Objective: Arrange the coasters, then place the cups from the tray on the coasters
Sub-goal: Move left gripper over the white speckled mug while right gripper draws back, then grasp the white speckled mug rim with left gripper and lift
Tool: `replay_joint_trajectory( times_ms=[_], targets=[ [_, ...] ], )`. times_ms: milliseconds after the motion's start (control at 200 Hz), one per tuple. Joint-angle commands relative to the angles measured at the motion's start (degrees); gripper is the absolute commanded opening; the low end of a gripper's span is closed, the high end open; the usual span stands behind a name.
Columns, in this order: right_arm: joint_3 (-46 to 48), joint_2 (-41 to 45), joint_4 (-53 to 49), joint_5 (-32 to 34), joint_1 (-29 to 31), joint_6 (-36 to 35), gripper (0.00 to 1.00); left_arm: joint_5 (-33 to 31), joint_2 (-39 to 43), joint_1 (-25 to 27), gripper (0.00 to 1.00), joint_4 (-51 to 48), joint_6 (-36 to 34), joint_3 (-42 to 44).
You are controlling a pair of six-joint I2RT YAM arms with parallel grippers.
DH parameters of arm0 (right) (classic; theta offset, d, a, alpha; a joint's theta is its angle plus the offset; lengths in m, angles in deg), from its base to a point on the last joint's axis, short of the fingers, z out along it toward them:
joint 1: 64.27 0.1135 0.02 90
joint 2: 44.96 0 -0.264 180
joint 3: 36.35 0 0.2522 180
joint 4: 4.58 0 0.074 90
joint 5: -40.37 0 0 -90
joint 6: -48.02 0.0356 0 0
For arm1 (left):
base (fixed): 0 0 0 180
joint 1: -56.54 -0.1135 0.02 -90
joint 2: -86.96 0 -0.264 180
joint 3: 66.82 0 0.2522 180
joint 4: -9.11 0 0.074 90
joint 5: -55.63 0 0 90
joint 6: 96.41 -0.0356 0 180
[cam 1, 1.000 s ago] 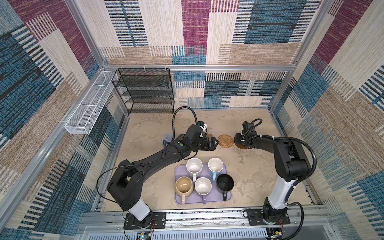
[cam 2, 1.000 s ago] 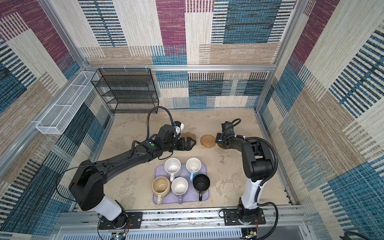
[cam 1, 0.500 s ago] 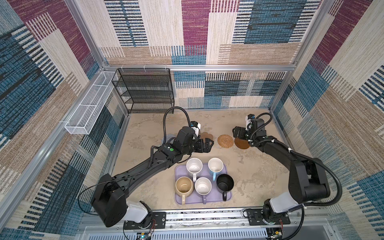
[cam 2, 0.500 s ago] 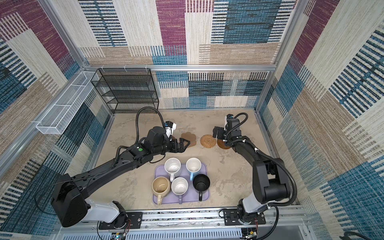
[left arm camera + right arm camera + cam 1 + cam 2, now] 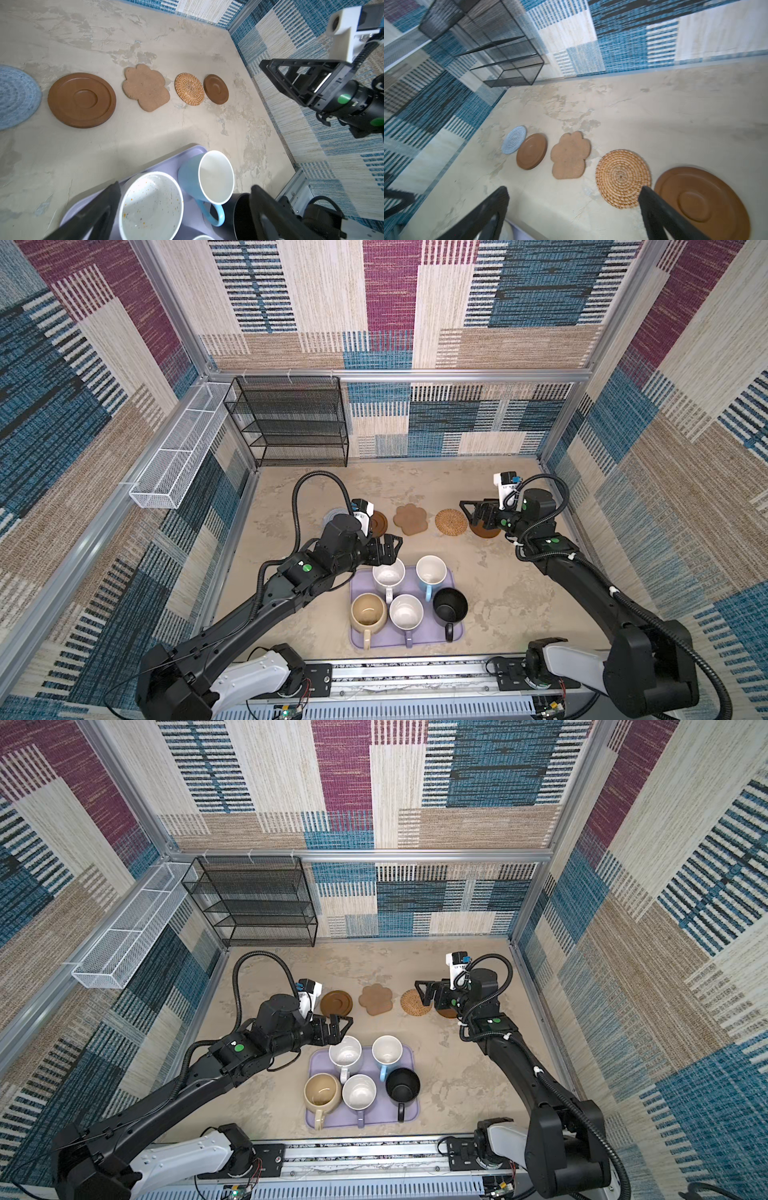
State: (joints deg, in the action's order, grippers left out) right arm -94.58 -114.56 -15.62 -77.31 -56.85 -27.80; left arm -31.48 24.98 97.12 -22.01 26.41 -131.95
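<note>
Beige tabletop (image 5: pixel 519 593): wire rack (image 5: pixel 291 423) rear-left, apart from coaster row (image 5: pixel 410 519).

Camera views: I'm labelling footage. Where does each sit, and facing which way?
Top views: high over the bases, looking down on the table; both arms show.
Left wrist: on the left gripper, facing tray, cups and coasters; own fingers and the right gripper show.
Right wrist: on the right gripper, facing the coasters; own fingers show.
Shared: both wrists see the paw-shaped coaster.
</note>
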Motion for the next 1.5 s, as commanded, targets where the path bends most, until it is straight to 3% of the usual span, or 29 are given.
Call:
replay_joint_trajectory(
  times_ms=[0, 115, 311, 471, 811, 1072, 1498],
  targets=[
    [-0.30, -1.59, 3.42, -12.00, 0.13, 1.13, 1.00, 1.37, 0.05, -0.07, 1.00, -5.97, 1.47, -0.13],
    [3.94, 1.13, 8.19, -15.19, 2.45, -2.56, 1.00, 2.29, -0.33, 0.01, 1.00, -10.13, 2.91, -0.31],
    [5.01, 2.19, 6.77, -7.12, 10.54, -6.98, 0.99, 1.55, -0.17, 1.14, 1.00, -14.35, 6.48, 1.87],
    [5.65, 1.46, 9.31, -4.90, 15.21, -7.42, 0.99, -0.63, -2.11, 3.38, 0.99, -18.29, 11.08, 2.26],
    [6.59, 1.94, 9.85, -2.54, 15.98, -8.37, 0.96, -7.99, -7.48, 9.81, 0.68, -23.77, 19.49, -2.16],
    [7.51, 3.04, 11.02, -1.79, 16.05, -7.76, 0.96, -11.44, -15.32, 13.28, 0.57, -29.40, 24.07, -7.29],
    [7.90, 3.08, 11.56, -1.24, 16.00, -7.67, 0.97, -11.69, -22.79, 16.13, 0.38, -29.51, 25.97, -11.03]
  ],
)
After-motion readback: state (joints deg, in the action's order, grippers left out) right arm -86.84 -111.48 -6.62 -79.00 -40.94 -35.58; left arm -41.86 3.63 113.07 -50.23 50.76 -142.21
